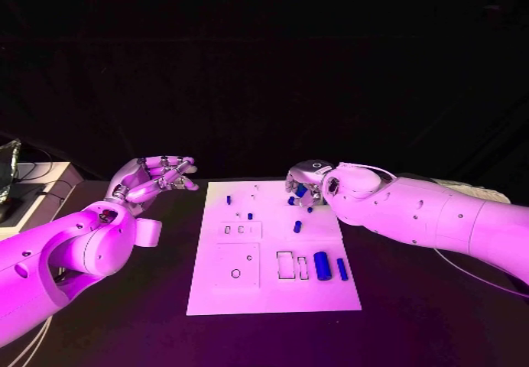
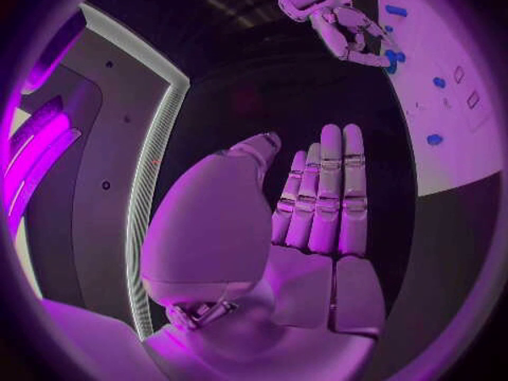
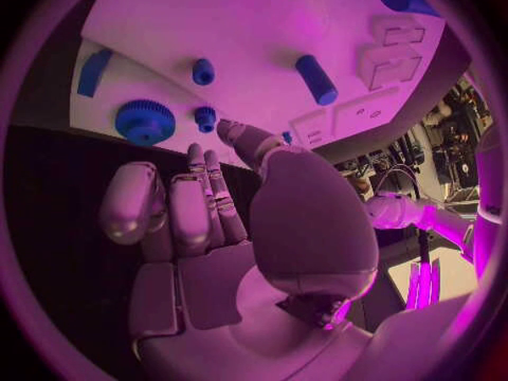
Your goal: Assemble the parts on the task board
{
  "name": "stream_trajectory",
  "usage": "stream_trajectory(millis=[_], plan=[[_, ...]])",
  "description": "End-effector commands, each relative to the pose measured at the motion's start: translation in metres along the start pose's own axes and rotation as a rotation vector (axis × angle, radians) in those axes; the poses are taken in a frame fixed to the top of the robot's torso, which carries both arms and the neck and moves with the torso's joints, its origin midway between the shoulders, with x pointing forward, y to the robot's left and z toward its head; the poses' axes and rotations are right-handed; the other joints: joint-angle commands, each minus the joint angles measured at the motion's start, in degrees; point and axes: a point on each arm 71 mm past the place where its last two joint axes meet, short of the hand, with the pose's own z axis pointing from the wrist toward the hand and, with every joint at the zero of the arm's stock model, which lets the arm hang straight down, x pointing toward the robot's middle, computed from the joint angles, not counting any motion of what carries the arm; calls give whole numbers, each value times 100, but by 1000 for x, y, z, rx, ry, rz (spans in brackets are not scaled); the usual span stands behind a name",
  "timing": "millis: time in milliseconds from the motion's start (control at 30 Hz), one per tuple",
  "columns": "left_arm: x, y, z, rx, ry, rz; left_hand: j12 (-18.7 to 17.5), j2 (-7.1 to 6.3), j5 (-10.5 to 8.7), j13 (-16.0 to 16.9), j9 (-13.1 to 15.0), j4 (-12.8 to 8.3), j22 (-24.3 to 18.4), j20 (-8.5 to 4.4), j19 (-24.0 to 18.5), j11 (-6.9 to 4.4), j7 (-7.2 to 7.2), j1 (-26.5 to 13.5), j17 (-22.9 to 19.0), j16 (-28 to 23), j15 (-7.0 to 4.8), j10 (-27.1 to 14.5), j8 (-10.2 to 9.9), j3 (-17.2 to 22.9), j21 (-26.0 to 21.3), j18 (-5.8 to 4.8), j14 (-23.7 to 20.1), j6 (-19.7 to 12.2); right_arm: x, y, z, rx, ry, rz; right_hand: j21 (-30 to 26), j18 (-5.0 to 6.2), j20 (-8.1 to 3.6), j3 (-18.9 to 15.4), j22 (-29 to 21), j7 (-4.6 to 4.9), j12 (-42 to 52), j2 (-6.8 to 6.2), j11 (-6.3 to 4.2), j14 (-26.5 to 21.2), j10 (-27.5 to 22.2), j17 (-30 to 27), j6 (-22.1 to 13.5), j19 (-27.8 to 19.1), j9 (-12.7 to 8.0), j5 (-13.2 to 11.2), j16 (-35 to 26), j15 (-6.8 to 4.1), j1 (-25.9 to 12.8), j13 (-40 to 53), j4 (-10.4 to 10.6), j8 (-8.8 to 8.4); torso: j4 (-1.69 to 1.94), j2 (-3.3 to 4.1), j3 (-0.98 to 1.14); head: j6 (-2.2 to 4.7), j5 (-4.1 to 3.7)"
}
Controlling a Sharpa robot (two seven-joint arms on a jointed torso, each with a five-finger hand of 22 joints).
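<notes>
Hovering empty with fingers curled at the far right edge of the white task board (image 1: 221, 298), above small blue parts (image 1: 297, 226), right robot hand (image 1: 303, 183); idling off its far left corner, left robot hand (image 1: 160, 174), fingers straight, together, holding nothing.

Right hand (image 1: 306, 183) crowds far right corner of task board (image 1: 221, 294), over gear (image 3: 145, 121) and pegs. Left hand (image 1: 157, 174) off board, left. Near board strip bare.
</notes>
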Motion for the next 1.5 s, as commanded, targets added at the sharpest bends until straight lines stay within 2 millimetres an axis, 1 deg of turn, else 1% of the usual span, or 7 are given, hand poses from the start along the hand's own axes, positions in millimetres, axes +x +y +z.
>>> stream_trajectory(millis=[33, 200, 433, 767, 933, 1267, 1500], plan=[[2, -2, 0, 8, 21, -3, -34, -46, -25, 4, 8, 6, 4, 0, -58, 1, 17, 2, 5, 19, -5, -35, -23, 43, 35, 1, -42, -39, 4, -1, 1, 7, 24, -19, 18, -24, 13, -15, 3, -7, 10, 14, -4, 166, 18, 9, 1, 42, 9, -12, 38, 25, 64, 8, 17, -9, 15, 42, -8, 20, -6], [3, -2, 0, 10, 23, -4, -34, -46, -25, 4, 8, 6, 4, 0, -58, 1, 17, 2, 5, 19, -5, -35, -23, 43, 35, 1, -42, -39, 5, -1, 3, 13, 21, -19, 29, -26, 11, 12, 22, 0, 15, 57, -1, 159, 49, 11, 26, 48, 27, 23, 66, 28, 69, 14, 46, 3, 34, 69, -11, 38, -7], [2, -3, 0, 11, 24, -3, -34, -46, -25, 4, 8, 6, 4, 0, -58, 1, 17, 2, 5, 19, -5, -35, -23, 43, 35, 1, -42, -39, 6, -2, 4, 18, 16, -19, 32, -26, 12, 45, 27, 5, 15, 84, 1, 153, 72, 8, 47, 48, 41, 53, 84, 29, 76, 17, 63, 12, 73, 109, -35, 36, -23], [1, -3, 0, 8, 21, -1, -32, -39, -24, 5, 12, -1, 21, 0, -75, 1, 18, 4, 41, 55, -5, -37, -26, 55, 62, 2, -64, -35, 7, -3, 4, 17, 26, -17, 88, -40, 15, 143, 116, 29, 30, 138, 5, 141, 186, 30, 170, 71, 99, 83, 146, 34, 67, 30, 119, 79, 68, 154, -37, 41, -28], [0, -3, 0, 5, 21, -1, -32, -28, -23, 5, 14, 2, 31, 1, -86, 2, 19, -1, 60, 73, -4, -38, -28, 64, 76, 2, -76, -34, 7, -2, 3, 15, 30, -15, 271, -83, -15, 385, 390, -27, 45, 213, -54, 129, 456, 37, 329, 150, 217, -43, 223, -8, 117, 59, 150, 187, 85, 172, -42, 46, -45], [-2, -2, 0, 1, 15, 2, -33, -25, -25, 5, 15, 1, 36, 1, -92, 3, 19, -1, 71, 83, -3, -40, -30, 68, 84, 2, -84, -34, 5, -3, 2, 21, -8, -19, 427, -123, -38, 491, 621, -44, 45, 214, -86, 123, 603, 35, 363, 214, 302, -41, 260, -32, 138, 79, 144, 236, 90, 203, -49, 95, -44], [-3, -2, 0, 1, 15, 2, -33, -24, -26, 5, 15, 0, 39, 2, -96, 3, 18, -1, 77, 88, -3, -41, -31, 70, 89, 2, -89, -34, -1, 2, 1, 5, -84, -9, 727, -200, -84, 656, 1062, -83, 67, 338, -151, 117, 876, 17, 443, 338, 469, -148, 306, -84, 290, 157, 49, 349, 90, 221, -52, 128, -50]])
